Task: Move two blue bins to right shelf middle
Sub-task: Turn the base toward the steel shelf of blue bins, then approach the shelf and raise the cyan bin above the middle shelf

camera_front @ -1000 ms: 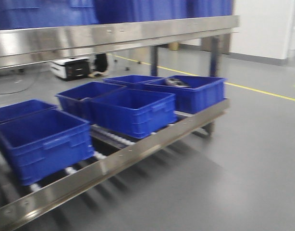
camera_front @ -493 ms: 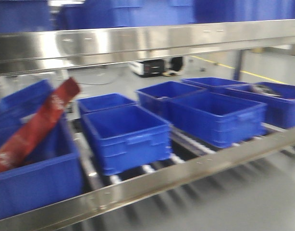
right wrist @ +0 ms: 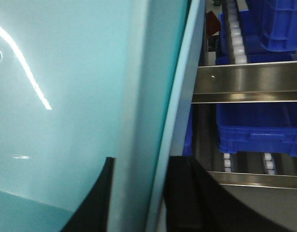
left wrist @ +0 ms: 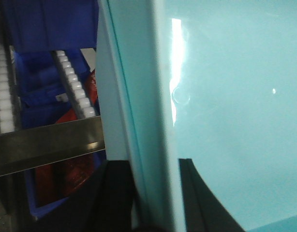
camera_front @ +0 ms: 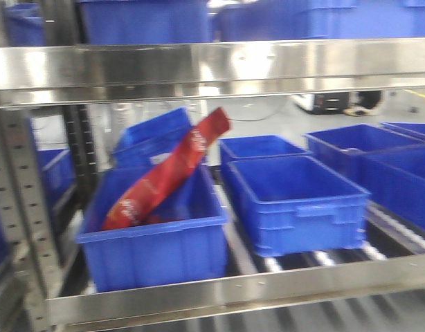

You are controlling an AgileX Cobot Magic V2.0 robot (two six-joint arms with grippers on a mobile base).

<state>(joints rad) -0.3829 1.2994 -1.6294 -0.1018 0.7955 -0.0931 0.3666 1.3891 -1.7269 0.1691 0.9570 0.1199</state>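
Blue bins (camera_front: 399, 187) stand in rows on the roller shelf (camera_front: 233, 287), at its lowest level, and none is lifted. Nearest are the empty bin (camera_front: 295, 207) at centre and, just beside it, the left bin (camera_front: 154, 252), which carries a red packet (camera_front: 167, 173) leaning up toward the far right.

The left hand (left wrist: 155, 203) and right hand (right wrist: 143, 193) each show only dark fingers on either side of a pale teal panel (left wrist: 226, 96). I cannot tell whether they are open or clamped, and no bin is in either.

The step in hand looks like squaring up to the shelf before any reach. To do it well, face the chosen bin's near wall head-on, keep both arms below the upper rail (camera_front: 199, 66), and take opposite rims so the bin lifts level over the front rail.

Both near bins sit upright, open tops up. Their long axes run near to far, with a short handled wall facing out.
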